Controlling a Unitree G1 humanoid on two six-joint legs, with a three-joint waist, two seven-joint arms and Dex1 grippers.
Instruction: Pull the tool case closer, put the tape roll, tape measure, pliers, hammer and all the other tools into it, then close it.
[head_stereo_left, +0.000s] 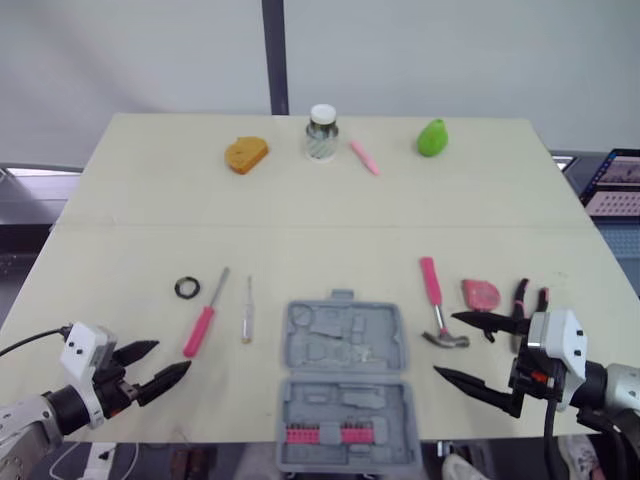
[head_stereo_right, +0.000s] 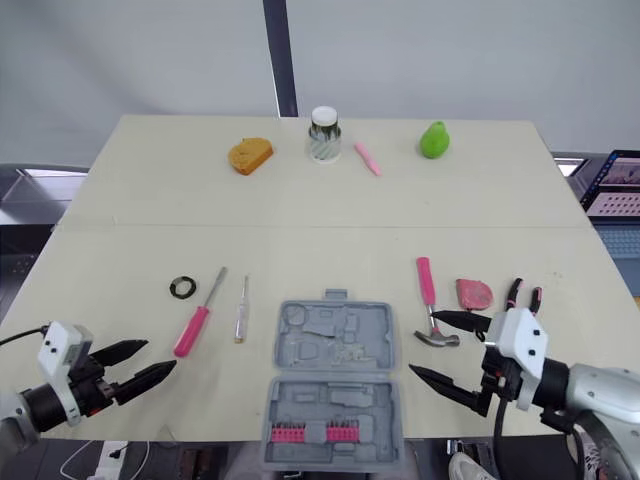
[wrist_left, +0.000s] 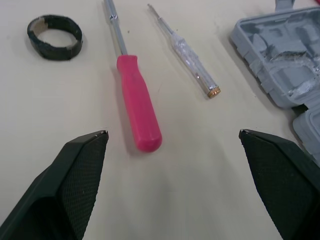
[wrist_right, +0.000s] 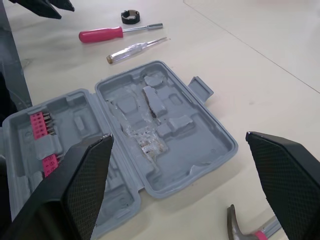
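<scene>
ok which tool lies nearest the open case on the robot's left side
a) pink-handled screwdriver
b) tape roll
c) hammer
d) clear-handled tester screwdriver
D: the clear-handled tester screwdriver lies just off the left edge of the case. The pink-handled screwdriver is farther out, the tape roll is beyond that, and the hammer is on the right side.

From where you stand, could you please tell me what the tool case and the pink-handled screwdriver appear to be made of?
The tool case looks like moulded plastic, matt grey: shaped recesses and thin, even walls suggest it. The screwdriver has a smooth pink handle, probably plastic with a slight sheen, and a bare grey shaft, likely steel.
</scene>
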